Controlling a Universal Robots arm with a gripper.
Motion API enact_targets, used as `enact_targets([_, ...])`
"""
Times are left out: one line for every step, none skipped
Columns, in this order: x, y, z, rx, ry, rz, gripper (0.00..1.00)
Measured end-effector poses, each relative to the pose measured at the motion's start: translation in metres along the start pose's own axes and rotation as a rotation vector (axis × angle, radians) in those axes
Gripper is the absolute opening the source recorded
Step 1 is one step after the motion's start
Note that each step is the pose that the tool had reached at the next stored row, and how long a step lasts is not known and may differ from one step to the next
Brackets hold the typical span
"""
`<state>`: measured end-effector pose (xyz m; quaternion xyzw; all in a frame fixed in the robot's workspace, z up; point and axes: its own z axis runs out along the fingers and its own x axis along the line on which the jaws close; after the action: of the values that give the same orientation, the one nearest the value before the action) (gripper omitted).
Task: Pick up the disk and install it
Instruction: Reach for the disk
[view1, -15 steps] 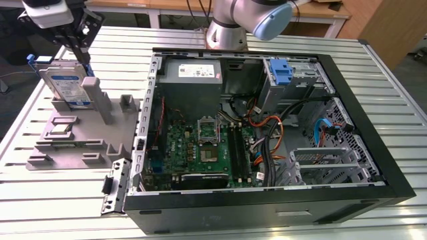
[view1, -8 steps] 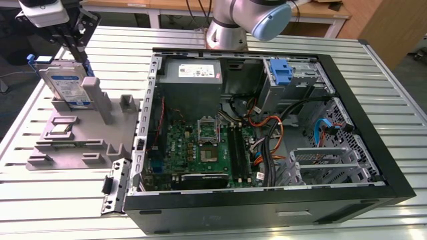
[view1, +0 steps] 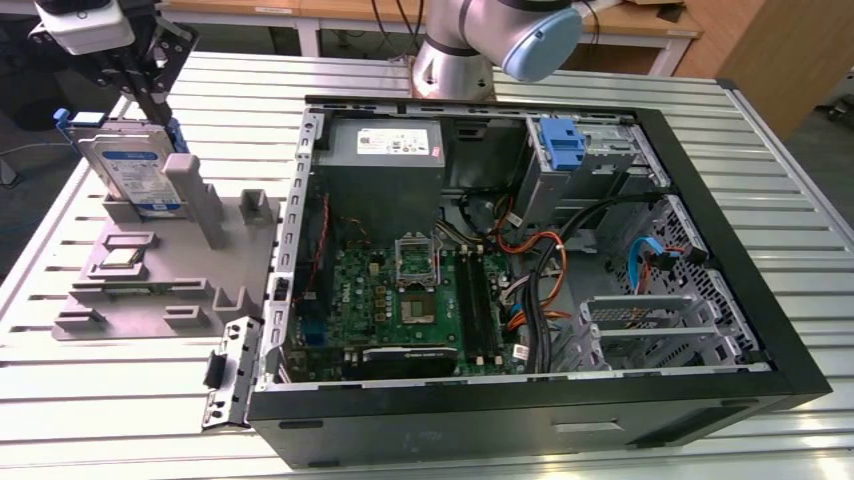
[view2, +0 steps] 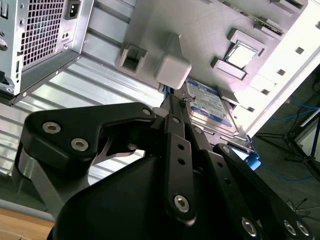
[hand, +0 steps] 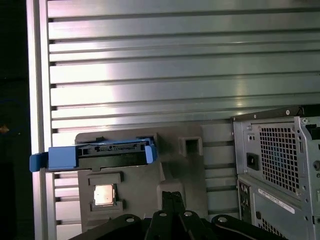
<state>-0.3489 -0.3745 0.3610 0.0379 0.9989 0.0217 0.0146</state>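
Your gripper (view1: 155, 100) hangs over the far part of the table (view1: 107, 400), at the exterior view's left, just above the disk (view1: 134, 172). Its jaws are closed on nothing. In both wrist views the two black fingertips (hand: 167, 202) lie pressed together, and in the first wrist view you see them apart from the disk's upper edge.

The disk stands on edge in a slot at the far end of the grey holder (view1: 147, 295). Its blue-and-white label faces the near side and its blue rails run along both of its sides. It is not lifted; its lower edge sits down in the slot.

Nearer to you on the same holder, a small square chip (view1: 123, 255) lies flat in its own recess.

Just beside the holder, on the exterior view's right, the computer case (view1: 534, 425) lies open with its board facing up. Inside it, at the far side, you see the grey power supply box (view1: 384, 145). To the right of that box, a bare blue bracket (view1: 563, 145) sits in the drive bay.
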Motion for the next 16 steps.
enact_targets([0.0,0.0,0.0001,0.0,0.0,0.0,0.1])
enact_targets([0.0005,0.0002,0.0005,-0.0001,-0.0002,0.0,0.1])
enact_targets([0.0008,0.0002,0.0005,-0.0001,-0.0001,0.0,0.1])
enact_targets([0.0008,0.0002,0.0005,-0.0001,-0.0001,0.0,0.1])
enact_targets([0.0009,0.0002,0.0005,-0.0001,-0.0001,0.0,0.1])
enact_targets([0.0009,0.0002,0.0005,-0.0001,-0.0001,0.0,0.1])
enact_targets([0.0009,0.0002,0.0005,-0.0001,-0.0001,0.0,0.1])
enact_targets([0.001,0.0002,0.0005,-0.0001,-0.0001,0.0,0.1])
enact_targets([0.001,0.0002,0.0005,-0.0001,-0.0001,0.0,0.1])
enact_targets([0.001,0.0002,0.0005,-0.0001,-0.0001,0.0,0.1])
enact_targets([0.001,0.0002,0.0005,-0.0001,-0.0002,0.0,0.1])
enact_targets([0.001,0.0002,0.0005,-0.0001,-0.0001,0.0,0.1])
enact_targets([0.0012,0.0002,0.0005,-0.0002,-0.0001,0.0,0.1])
enact_targets([0.0018,0.0001,0.0006,-0.0002,-0.0002,0.0,0.1])
enact_targets([0.0029,0.0001,0.0006,-0.0002,-0.0002,0.0,0.1])
enact_targets([0.0045,-0.0001,0.0008,-0.0002,-0.0002,0.0,0.1])
